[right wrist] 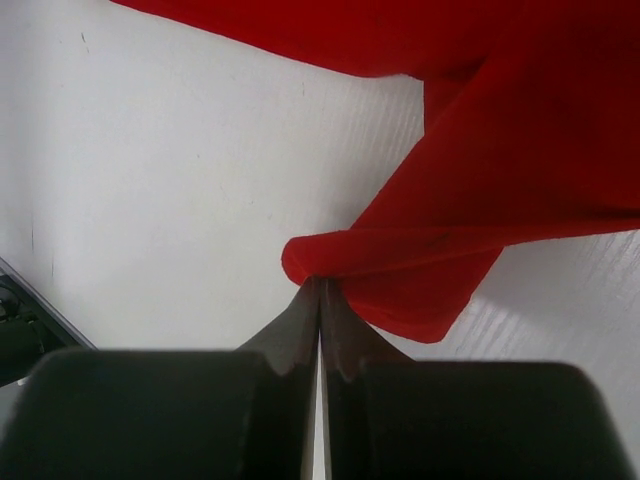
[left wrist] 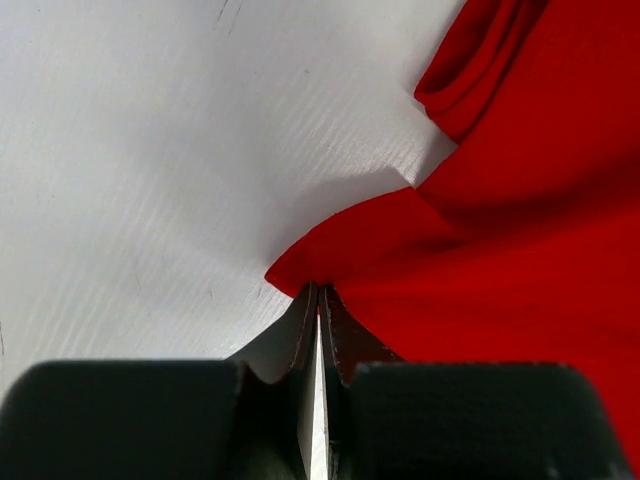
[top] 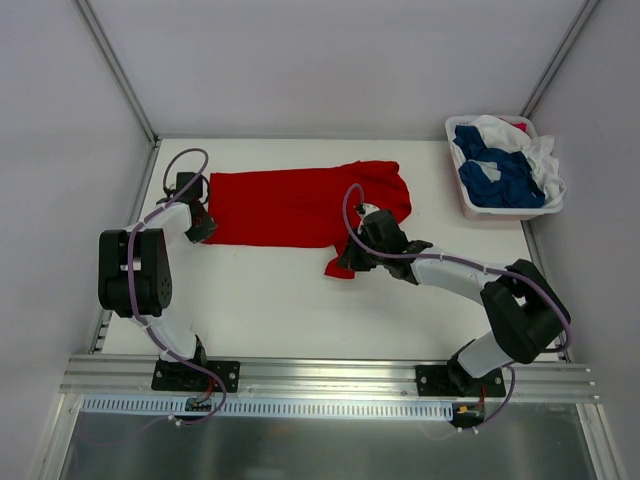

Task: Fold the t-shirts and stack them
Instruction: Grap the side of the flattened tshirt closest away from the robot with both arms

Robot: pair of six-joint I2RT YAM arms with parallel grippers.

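You hold the red t-shirt (top: 290, 205) by its near edge, left gripper (left wrist: 318, 292) and right gripper (right wrist: 320, 283) clamped tight, likely for folding.

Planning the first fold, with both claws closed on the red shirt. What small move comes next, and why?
Probably raise both claws slightly together: the left claw pinches a corner of the bright red cloth t-shirt, the right claw pinches its near flap, and the rest lies spread out, so lifting frees that edge for folding.
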